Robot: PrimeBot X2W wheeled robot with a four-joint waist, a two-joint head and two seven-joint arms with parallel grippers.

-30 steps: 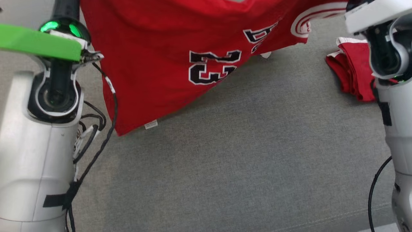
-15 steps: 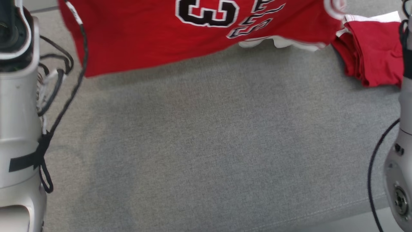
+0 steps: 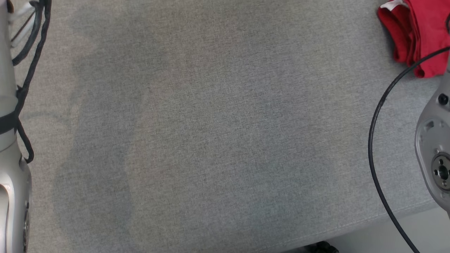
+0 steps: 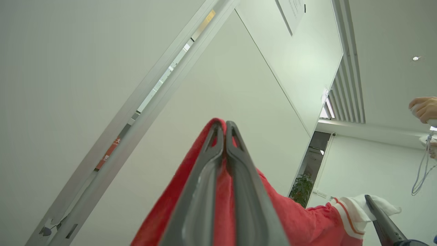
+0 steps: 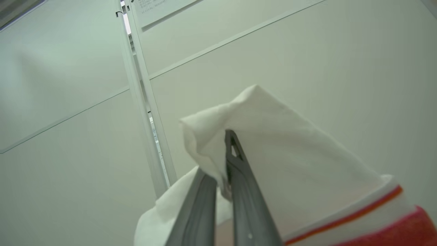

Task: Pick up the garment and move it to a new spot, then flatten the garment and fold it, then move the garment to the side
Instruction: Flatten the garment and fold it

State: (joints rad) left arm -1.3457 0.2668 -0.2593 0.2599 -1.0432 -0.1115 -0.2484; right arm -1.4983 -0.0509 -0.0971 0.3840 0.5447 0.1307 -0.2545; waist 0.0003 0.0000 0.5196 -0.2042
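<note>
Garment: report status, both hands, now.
Left hand shut on garment, red body. Right hand shut on its white trim. Garment held up, off grey surface. Another red cloth bunched there, right side.

Head view: red cloth [image 3: 418, 38] cropped by the top and right edges. Left wrist view: garment [image 4: 297, 218] runs off the bottom edge; a person's hand [image 4: 423, 108] cropped at right. Right wrist view: white trim [image 5: 290, 136] hides one right gripper [image 5: 226, 145] fingertip.

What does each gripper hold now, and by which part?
Both hold the red garment: the left gripper is shut on a red fold, the right gripper on its white edge.
</note>
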